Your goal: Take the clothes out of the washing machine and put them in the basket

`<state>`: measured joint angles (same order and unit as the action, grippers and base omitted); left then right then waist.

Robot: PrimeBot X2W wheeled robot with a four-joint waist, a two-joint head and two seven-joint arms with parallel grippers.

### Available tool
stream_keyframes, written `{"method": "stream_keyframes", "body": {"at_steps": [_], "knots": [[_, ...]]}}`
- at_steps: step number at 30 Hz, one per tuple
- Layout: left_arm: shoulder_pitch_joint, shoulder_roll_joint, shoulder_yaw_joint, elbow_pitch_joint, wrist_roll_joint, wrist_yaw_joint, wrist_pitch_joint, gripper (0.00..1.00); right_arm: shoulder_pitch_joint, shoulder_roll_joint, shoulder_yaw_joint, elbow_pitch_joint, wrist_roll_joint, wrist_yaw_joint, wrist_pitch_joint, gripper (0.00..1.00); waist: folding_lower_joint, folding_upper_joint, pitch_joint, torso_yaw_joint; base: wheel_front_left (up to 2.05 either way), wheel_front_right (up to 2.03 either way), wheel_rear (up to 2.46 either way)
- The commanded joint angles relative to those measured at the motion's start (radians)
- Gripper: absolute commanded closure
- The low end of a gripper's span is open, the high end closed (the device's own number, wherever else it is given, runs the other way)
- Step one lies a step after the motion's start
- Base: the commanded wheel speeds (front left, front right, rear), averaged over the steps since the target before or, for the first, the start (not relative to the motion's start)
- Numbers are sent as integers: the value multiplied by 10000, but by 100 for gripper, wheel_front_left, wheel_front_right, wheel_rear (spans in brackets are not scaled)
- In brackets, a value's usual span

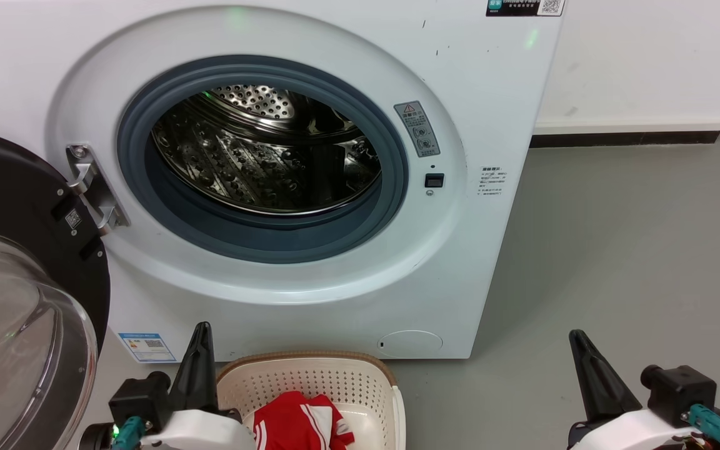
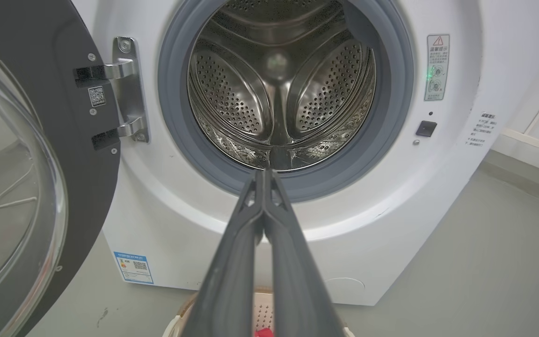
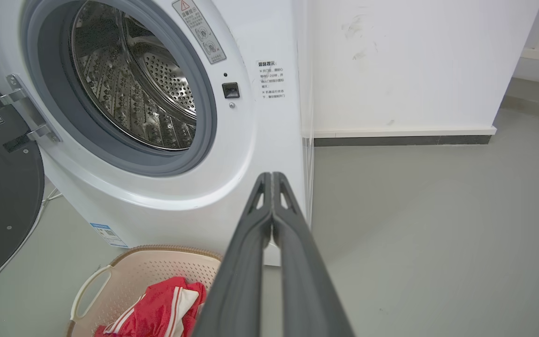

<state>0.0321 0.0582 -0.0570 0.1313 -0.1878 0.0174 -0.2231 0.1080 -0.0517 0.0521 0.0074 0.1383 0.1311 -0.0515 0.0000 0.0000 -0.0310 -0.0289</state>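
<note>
Inspected washing machine (image 1: 335,294): found door (image 1: 16,206) open at 9 o'clock, no garment visible in steel drum (image 1: 260,162). Found red striped clothes (image 1: 297,425) in basket (image 1: 310,375) at 6 o'clock. Noted left claw (image 1: 202,331), right claw (image 1: 577,340) both pressed together, empty. Judged task apparently complete.

The left gripper (image 1: 202,330) and right gripper (image 1: 576,336) are each showing long dark grey fingers (image 2: 232,271) tapering to a point, with small slots near the tips. Glossy white shells (image 1: 200,431) are covering both wrists, each carrying a black boxy block (image 1: 141,397) and a teal connector (image 1: 713,422); a green light (image 1: 116,430) is glowing beside the left one.
</note>
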Motion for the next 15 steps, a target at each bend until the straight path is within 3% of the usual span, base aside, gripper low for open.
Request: {"method": "stream_keyframes", "body": {"at_steps": [1,15], "knots": [[-307,24,101,-96,-582,-71,109,100,-252,-85,-33,-43,676,0,31,100,0,0,6,5,0,0,0],[-510,5,388,91,-3358,-363,728,100,-713,-251,-131,487,3736,-1,181,100,0,0,49,40,0,0,0]]}}
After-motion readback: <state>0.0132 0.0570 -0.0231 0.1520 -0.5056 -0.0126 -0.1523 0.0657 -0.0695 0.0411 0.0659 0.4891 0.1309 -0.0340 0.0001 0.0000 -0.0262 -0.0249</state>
